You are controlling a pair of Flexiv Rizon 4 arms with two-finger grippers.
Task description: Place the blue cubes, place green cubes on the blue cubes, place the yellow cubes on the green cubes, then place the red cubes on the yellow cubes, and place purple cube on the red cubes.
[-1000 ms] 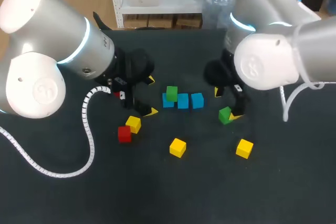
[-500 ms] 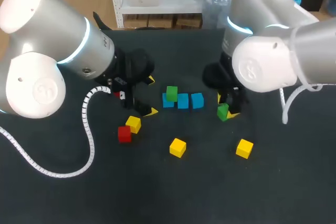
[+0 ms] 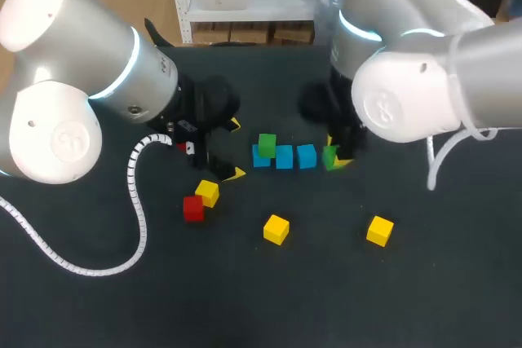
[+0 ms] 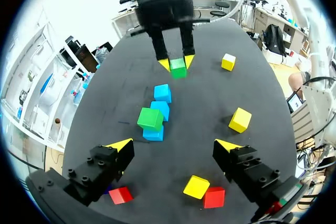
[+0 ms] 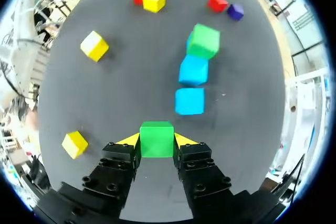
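Left arm (image 3: 73,87): comes in over the table's left edge, wrist angled down toward the middle.
Left gripper (image 4: 174,145): fingers spread wide, nothing between them, left of the table's centre.
Right arm (image 3: 408,95): comes in from the table's far right corner, wrist pointing steeply down.
Right gripper (image 5: 157,141): fingers pressed against two sides of a green cube (image 4: 178,68), near the table's centre.

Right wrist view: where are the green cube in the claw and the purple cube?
held green cube (image 5: 156,139): right wrist view, middle of its visible face.
purple cube (image 5: 235,11): right wrist view, its middle.
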